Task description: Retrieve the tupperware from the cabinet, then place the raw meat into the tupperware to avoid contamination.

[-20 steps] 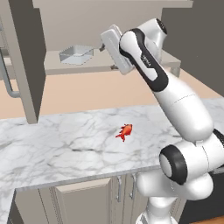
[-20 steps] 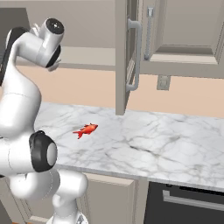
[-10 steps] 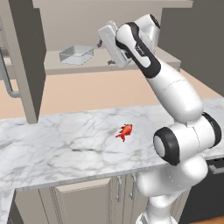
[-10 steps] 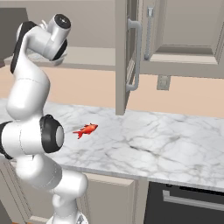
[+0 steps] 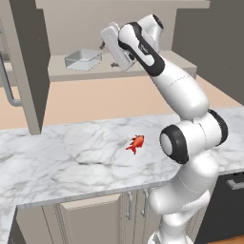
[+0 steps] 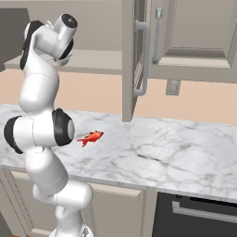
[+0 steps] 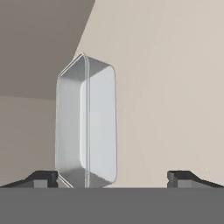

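The tupperware (image 5: 83, 59) is a shallow translucent container resting on the inner shelf (image 5: 57, 70) of the open cabinet. My gripper (image 5: 102, 45) hovers just right of it at shelf height, open and holding nothing. In the hand view the tupperware (image 7: 86, 127) looks turned on end, close ahead and nearer the left fingertip (image 7: 41, 178) than the right one. The gripper (image 7: 113, 178) has a wide gap between its fingers. The raw meat (image 5: 136, 143), a small red-orange fish shape, lies on the marble counter (image 5: 71, 157) and shows as well in the right base view (image 6: 91, 137).
The cabinet's left door (image 5: 26, 66) swings out over the counter with a long bar handle (image 5: 8, 86). Another open door (image 6: 134, 60) hangs right of the arm. Base cabinet doors (image 5: 90, 221) sit under the counter, and an oven front (image 6: 194, 215) is at the lower right.
The hand has moved left along the shelf, closer to the tupperware, and the arm's upper links have swung upright. The raw meat and tupperware have not moved.
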Tool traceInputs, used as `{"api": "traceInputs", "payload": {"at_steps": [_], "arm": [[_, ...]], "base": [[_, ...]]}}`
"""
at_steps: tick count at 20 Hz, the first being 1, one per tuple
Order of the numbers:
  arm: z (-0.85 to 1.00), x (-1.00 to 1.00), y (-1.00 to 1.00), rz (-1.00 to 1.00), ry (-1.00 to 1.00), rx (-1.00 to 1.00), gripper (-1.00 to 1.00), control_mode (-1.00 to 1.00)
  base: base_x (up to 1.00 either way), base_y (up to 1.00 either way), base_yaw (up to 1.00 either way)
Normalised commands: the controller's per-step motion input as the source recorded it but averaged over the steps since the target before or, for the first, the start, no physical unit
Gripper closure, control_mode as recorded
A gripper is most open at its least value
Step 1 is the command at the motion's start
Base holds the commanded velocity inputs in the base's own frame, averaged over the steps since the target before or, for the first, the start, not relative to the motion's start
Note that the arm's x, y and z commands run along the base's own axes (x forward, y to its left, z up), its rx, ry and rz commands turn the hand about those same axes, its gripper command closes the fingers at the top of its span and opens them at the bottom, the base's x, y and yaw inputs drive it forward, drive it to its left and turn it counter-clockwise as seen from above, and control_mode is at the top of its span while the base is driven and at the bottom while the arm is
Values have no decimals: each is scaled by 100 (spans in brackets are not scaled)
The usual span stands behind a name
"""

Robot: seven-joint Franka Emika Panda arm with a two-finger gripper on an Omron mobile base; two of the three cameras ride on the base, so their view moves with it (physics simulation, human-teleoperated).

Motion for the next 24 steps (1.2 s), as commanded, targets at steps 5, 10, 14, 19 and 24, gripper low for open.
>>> {"api": "traceInputs", "payload": {"at_steps": [5,10,14,19,24], "arm": [[-1,45,23,1,0,0,-100,-100],[-5,41,21,0,0,0,-100,-100],[-17,19,14,0,3,0,-100,-100],[-20,6,11,0,6,0,-100,-100],[-25,9,20,0,2,-2,-100,-100]], "base": [[0,0,0],[0,0,0],[0,0,0],[0,0,0],[0,0,0]]}}
